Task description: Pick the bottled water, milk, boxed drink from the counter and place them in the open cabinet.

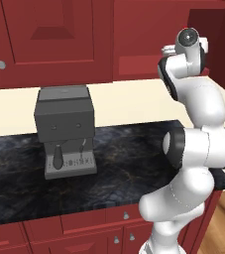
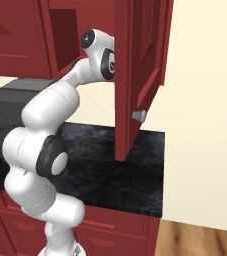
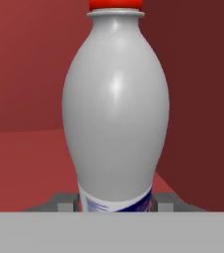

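Left base view: the white arm [image 1: 198,144] rises beside the counter [image 1: 124,163], where a grey coffee machine [image 1: 65,130] stands; its wrist reaches up toward the red wall cabinets. Right base view: the wrist passes behind the swung-out door [image 2: 135,75] of the open cabinet [image 2: 65,37]. Hand view: the milk, red cap uppermost, sits pinched at its blue label between the gripper [image 3: 114,203] fingers, apparently inside the red recess.
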